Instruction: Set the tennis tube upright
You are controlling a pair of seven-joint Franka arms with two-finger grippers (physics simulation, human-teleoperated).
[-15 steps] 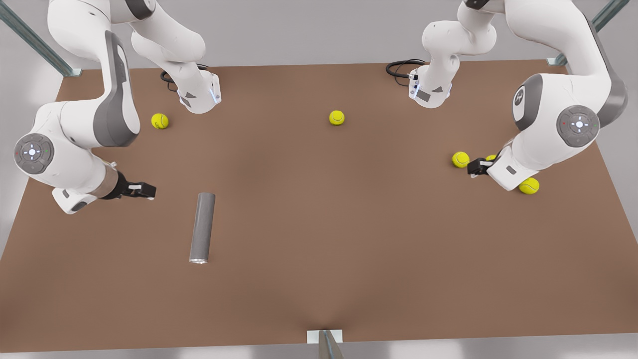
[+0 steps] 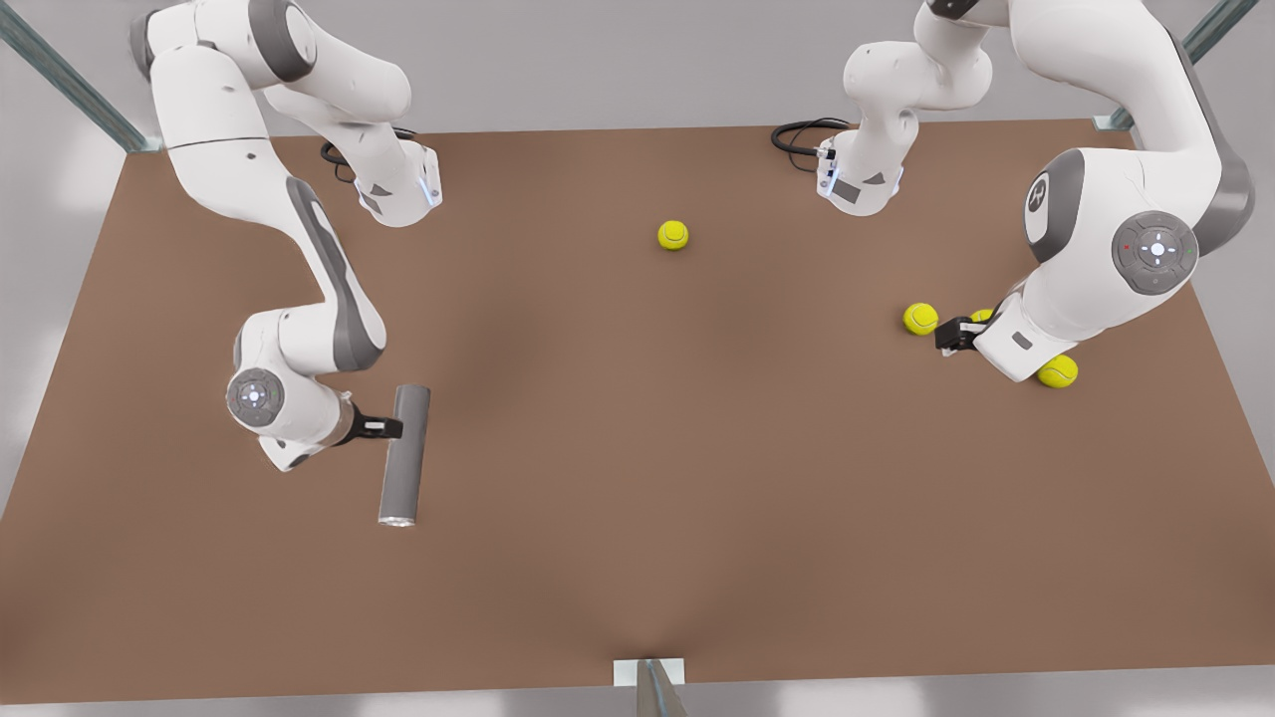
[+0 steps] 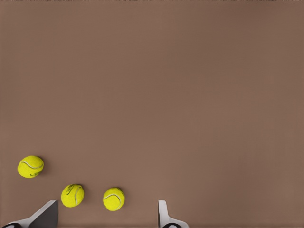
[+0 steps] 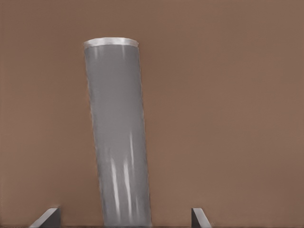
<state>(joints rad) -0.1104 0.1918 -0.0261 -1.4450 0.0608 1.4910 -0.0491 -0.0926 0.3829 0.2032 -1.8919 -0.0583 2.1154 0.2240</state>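
The tennis tube (image 2: 404, 455) was seen lying flat on the brown bench (image 2: 637, 518) at the front view's left, long axis running 12 to 6 o'clock, silvery rim at the 6 o'clock end. The right gripper (image 2: 390, 428) was seen at the tube's 9 o'clock side, at its upper half; whether it touched could not be told. In the right wrist view the tube (image 4: 118, 142) was framed between two fingertips (image 4: 47, 217), jaws apart, nothing clamped.

One tennis ball (image 2: 673, 235) was noted alone near bench centre, toward 12 o'clock.

At the front view's right the left gripper (image 2: 954, 333) was seen low among three balls, one (image 2: 920, 319) just at its 10 o'clock. In the left wrist view the jaws were apart, with a ball (image 3: 114, 199) between the fingertips (image 3: 164, 213) but not clamped.
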